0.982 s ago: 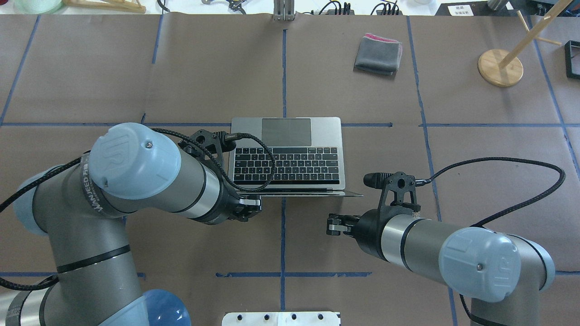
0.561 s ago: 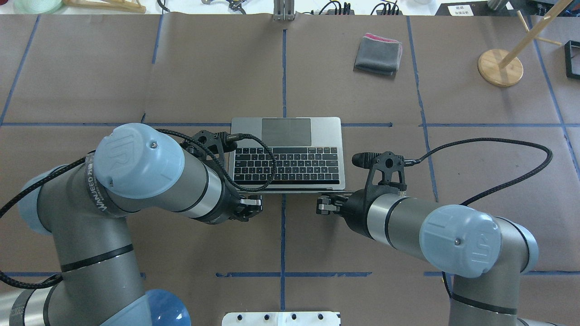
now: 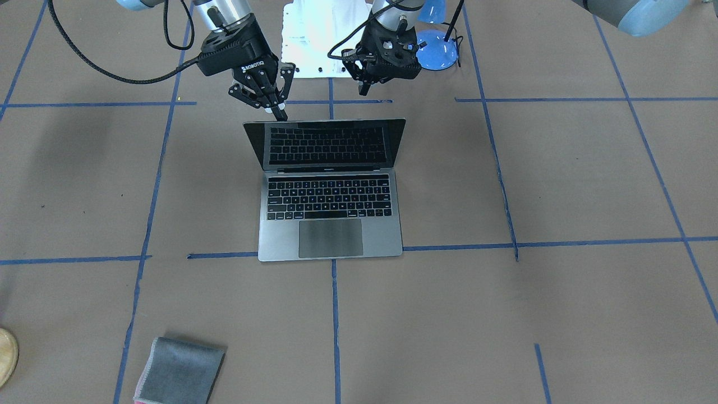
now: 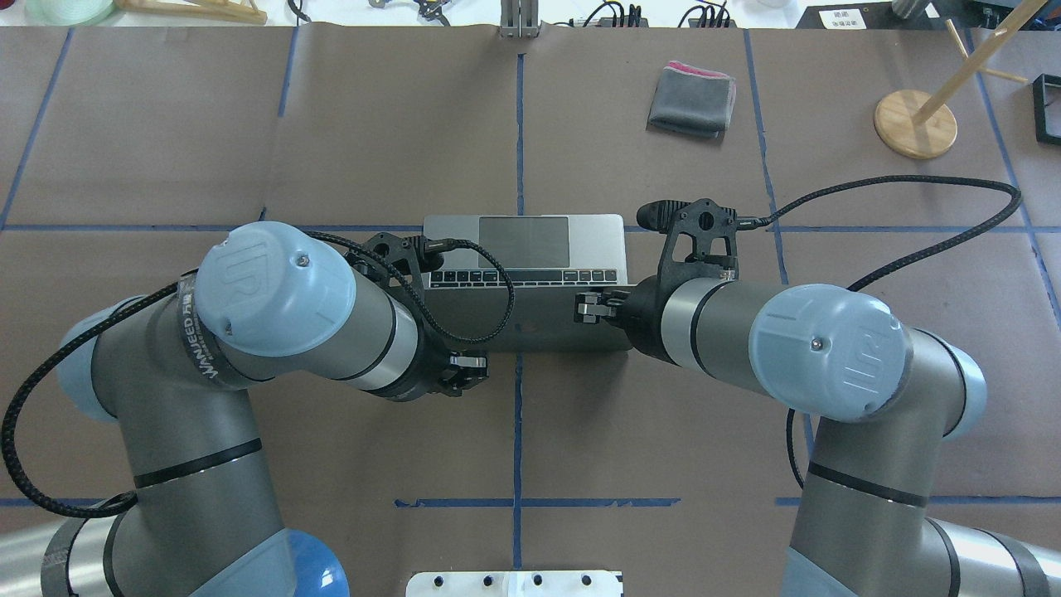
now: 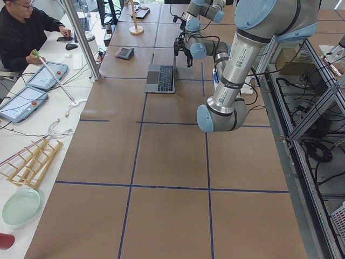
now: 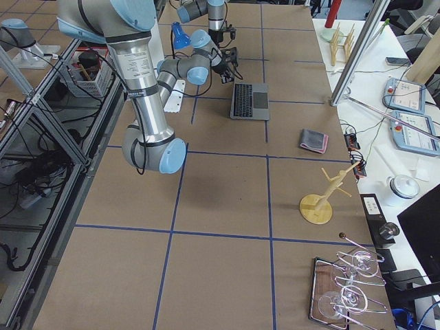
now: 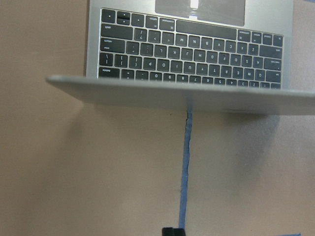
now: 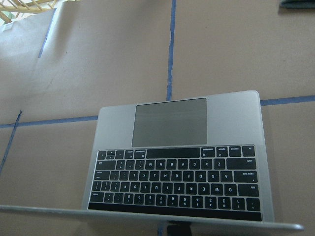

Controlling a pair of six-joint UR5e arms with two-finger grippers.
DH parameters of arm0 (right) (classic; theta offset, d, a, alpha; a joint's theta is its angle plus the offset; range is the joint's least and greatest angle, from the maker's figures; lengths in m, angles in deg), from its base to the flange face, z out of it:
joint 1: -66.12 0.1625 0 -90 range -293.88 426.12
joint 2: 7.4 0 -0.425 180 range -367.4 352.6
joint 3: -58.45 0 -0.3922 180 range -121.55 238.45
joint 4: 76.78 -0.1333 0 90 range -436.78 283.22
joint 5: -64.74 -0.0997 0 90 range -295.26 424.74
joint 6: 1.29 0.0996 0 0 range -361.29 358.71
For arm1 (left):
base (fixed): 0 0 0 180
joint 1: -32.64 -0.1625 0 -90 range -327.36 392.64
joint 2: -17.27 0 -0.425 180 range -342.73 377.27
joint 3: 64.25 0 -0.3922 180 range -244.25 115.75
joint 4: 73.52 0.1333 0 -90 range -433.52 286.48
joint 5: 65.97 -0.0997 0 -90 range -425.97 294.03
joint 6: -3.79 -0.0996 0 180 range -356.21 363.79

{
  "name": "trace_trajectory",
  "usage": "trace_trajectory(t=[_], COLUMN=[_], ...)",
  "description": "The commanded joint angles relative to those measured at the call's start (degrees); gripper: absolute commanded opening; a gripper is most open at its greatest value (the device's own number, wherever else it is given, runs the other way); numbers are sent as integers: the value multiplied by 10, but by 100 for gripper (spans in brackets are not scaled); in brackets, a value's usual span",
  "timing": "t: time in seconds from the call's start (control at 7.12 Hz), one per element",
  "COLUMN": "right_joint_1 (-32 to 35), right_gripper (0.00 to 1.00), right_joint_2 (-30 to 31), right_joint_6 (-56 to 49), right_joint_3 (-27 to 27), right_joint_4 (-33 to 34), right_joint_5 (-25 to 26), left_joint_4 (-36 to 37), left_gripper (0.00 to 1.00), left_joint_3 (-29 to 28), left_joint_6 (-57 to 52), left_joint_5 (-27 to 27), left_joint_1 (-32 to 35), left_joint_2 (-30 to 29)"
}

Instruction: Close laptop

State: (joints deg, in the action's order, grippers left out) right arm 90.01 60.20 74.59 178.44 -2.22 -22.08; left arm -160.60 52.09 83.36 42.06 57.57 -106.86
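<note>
The space-grey laptop (image 4: 530, 240) stands open at the table's middle, with its lid (image 4: 530, 319) tipped forward over most of the keyboard. In the front view the laptop (image 3: 331, 219) shows its black screen leaning over the keys. My right gripper (image 4: 584, 308) is shut and its tips touch the lid's top edge near one corner (image 3: 277, 114). My left gripper (image 4: 468, 365) is shut and empty, just behind the lid and apart from it (image 3: 364, 84). Both wrist views look over the lid's edge at the keyboard (image 7: 189, 44) (image 8: 172, 162).
A folded grey cloth (image 4: 692, 99) lies at the far right of the laptop. A wooden stand (image 4: 914, 124) with a round base is at the far right corner. Blue tape lines cross the brown table cover. A white base plate (image 4: 514, 583) sits at the near edge.
My right gripper moved forward from behind the laptop onto the lid, and the lid has tipped forward over the keyboard. My left arm shifted only slightly.
</note>
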Motion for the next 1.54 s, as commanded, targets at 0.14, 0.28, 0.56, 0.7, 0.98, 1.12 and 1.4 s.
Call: trace_trajectory(t=[0.14, 0.28, 0.56, 0.7, 0.98, 1.12, 1.4], right_joint_1=[17, 24, 30, 33, 43, 50, 59], right_gripper=[0, 0, 0, 0, 0, 0, 0], right_joint_2=[-1, -1, -1, -2, -25, -33, -46], right_joint_6=[-13, -16, -18, -26, -26, -26, -36], right_joint_3=[-10, -11, -23, -33, -71, -89, -114], right_joint_4=[1, 1, -1, -2, -3, -4, -5], right_joint_5=[-10, -22, -25, -25, -27, -35, -46], left_joint_4=[-3, -19, -60, -61, -62, -62, -87], left_gripper=[0, 0, 0, 0, 0, 0, 0], left_joint_3=[-43, -65, -107, -124, -130, -133, -189], left_joint_6=[-28, -32, -35, -43, -46, -46, -47], left_joint_5=[-21, -21, -21, -21, -21, -21, -21], left_joint_1=[42, 49, 71, 79, 83, 83, 83], left_joint_2=[-27, -28, -33, -39, -40, -41, -72])
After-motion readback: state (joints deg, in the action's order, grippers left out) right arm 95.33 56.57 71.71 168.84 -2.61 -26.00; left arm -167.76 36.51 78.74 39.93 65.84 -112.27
